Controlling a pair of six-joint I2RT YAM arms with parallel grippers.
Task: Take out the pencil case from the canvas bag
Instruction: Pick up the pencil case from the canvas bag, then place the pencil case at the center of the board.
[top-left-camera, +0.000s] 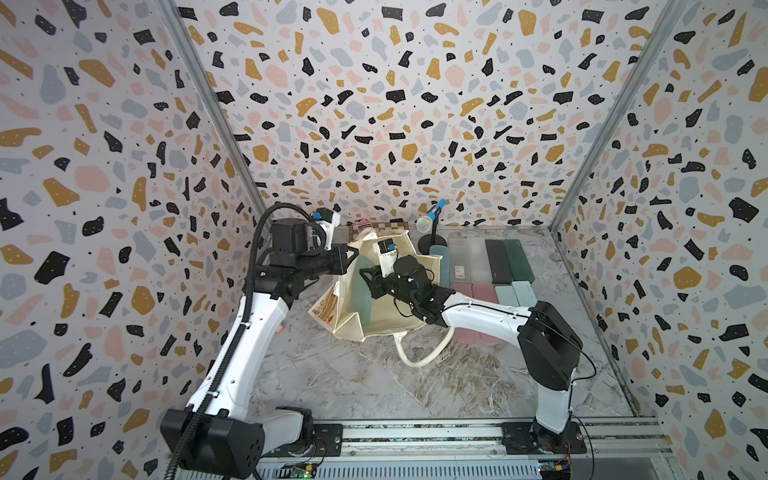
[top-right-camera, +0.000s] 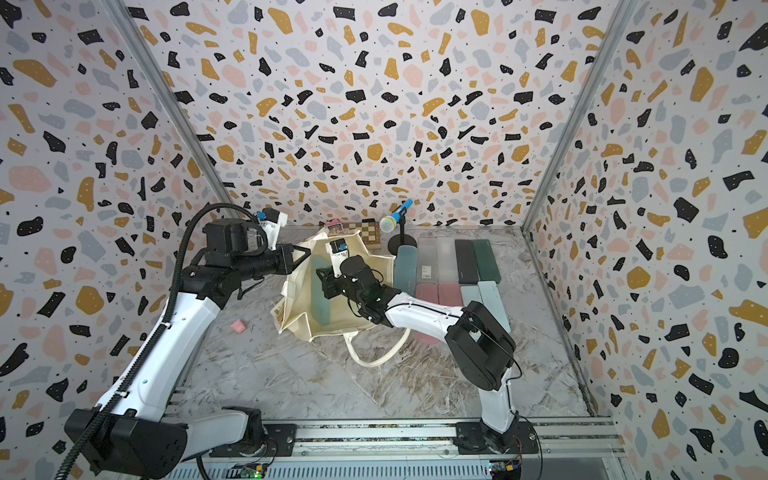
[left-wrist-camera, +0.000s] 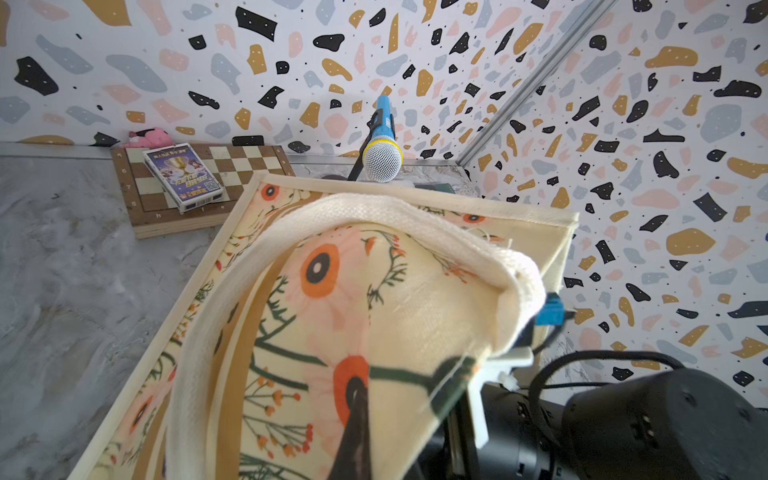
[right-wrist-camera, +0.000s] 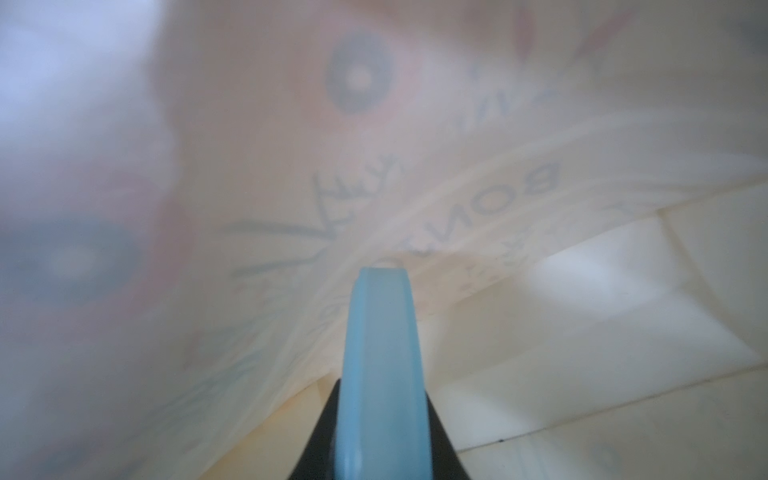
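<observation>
The cream canvas bag (top-left-camera: 374, 320) (top-right-camera: 299, 291) lies on the marble table with its mouth lifted open. My left gripper (top-left-camera: 353, 251) (top-right-camera: 306, 252) is shut on the bag's upper rim; in the left wrist view a dark finger (left-wrist-camera: 355, 432) presses on the floral cloth (left-wrist-camera: 374, 270). My right gripper (top-left-camera: 368, 280) (top-right-camera: 322, 280) reaches inside the bag. It is shut on a long light-blue pencil case (top-left-camera: 360, 299) (top-right-camera: 322, 303). In the right wrist view the pencil case (right-wrist-camera: 380, 332) stands between the black fingers (right-wrist-camera: 324, 436), surrounded by the bag's inner cloth.
Several other pencil cases (top-left-camera: 498, 257) lie in rows right of the bag. A microphone on a stand (top-left-camera: 430, 220) rises behind it, next to a chessboard (left-wrist-camera: 249, 166) with a card box (left-wrist-camera: 183, 178). The bag's white handle (top-left-camera: 419, 353) loops toward the front. A small pink piece (top-right-camera: 237, 326) lies left.
</observation>
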